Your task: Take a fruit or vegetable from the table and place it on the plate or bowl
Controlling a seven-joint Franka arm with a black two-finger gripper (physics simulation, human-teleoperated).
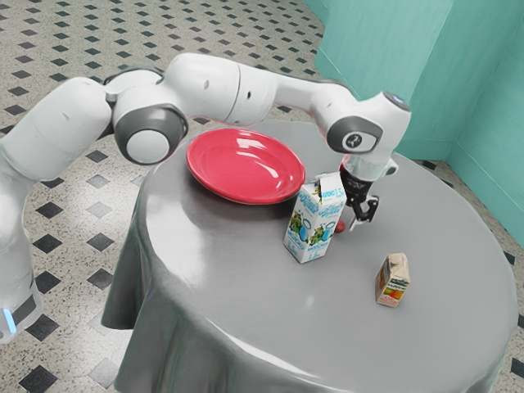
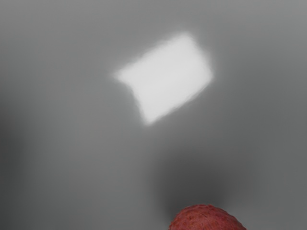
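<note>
Your end effector (image 1: 357, 214) hung low over the grey table (image 1: 246, 311), just behind a milk carton (image 1: 313, 223); you couldn't tell whether it gripped anything. A small red fruit (image 2: 207, 219) sat directly beneath it, near the red plate (image 1: 246, 164).

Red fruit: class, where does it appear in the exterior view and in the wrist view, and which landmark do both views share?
Exterior view: the red fruit peeks out beside the milk carton, just below the gripper.
Wrist view: the red fruit lies just under the hand, with grey table behind it.
Shared landmark: the grey table.
</note>
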